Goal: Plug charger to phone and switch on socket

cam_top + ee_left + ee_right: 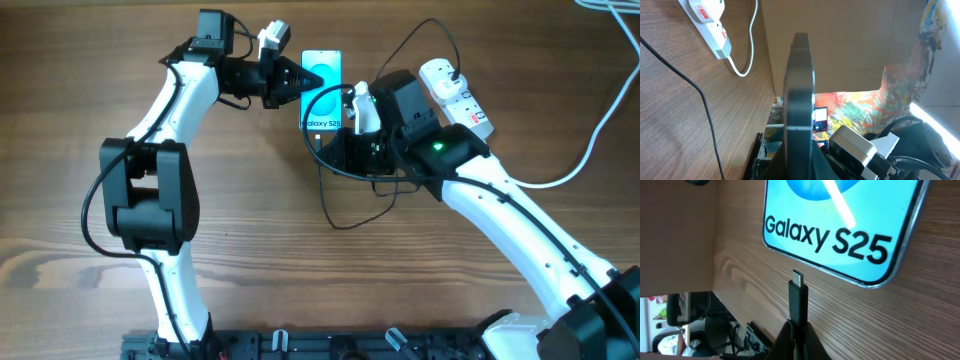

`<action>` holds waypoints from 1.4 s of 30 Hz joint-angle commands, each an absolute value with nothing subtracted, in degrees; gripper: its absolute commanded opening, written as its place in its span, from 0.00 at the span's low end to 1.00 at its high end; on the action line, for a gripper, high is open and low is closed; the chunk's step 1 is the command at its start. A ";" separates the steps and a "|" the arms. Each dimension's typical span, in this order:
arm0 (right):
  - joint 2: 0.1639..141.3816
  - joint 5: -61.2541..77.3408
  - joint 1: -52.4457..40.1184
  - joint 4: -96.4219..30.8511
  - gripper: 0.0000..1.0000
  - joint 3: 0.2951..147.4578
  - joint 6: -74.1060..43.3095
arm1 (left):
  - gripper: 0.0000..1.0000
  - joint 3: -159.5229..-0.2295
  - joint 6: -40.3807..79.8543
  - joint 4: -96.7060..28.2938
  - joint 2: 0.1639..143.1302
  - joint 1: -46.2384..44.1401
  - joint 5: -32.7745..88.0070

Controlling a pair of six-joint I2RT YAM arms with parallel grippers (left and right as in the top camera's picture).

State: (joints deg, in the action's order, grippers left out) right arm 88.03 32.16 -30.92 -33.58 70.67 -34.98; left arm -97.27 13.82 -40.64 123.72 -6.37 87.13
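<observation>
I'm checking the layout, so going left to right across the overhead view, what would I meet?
Left gripper → flat rectangular cyan-screened smartphone → white oblong power strip with red switch marks → thick white cord. The right gripper overlaps the smartphone, so it is left out.

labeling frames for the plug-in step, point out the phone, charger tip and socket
phone (pixel 880 210): right wrist view, cyan screen
charger tip (pixel 798 297): right wrist view, connector body
socket (pixel 462 98): overhead view, white casing
</observation>
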 commanded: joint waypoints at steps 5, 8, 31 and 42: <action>88.31 30.46 -30.65 -32.82 0.04 71.57 -36.40 | 0.04 -97.41 13.72 -40.45 121.69 -6.11 90.37; 88.31 30.46 -30.65 -32.80 0.04 71.57 -36.45 | 0.04 -97.41 13.72 -40.45 121.69 -6.11 90.37; 88.71 33.63 -29.61 -32.21 0.06 71.57 -36.64 | 0.04 -97.41 13.74 -40.45 121.69 -6.11 90.37; 89.52 32.62 -28.91 -33.08 0.04 71.57 -36.36 | 0.04 -97.41 13.91 -40.47 121.69 -6.11 90.37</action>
State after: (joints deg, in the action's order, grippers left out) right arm 88.55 32.56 -29.85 -32.86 70.67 -36.01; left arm -97.27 14.02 -40.62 123.72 -6.37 87.13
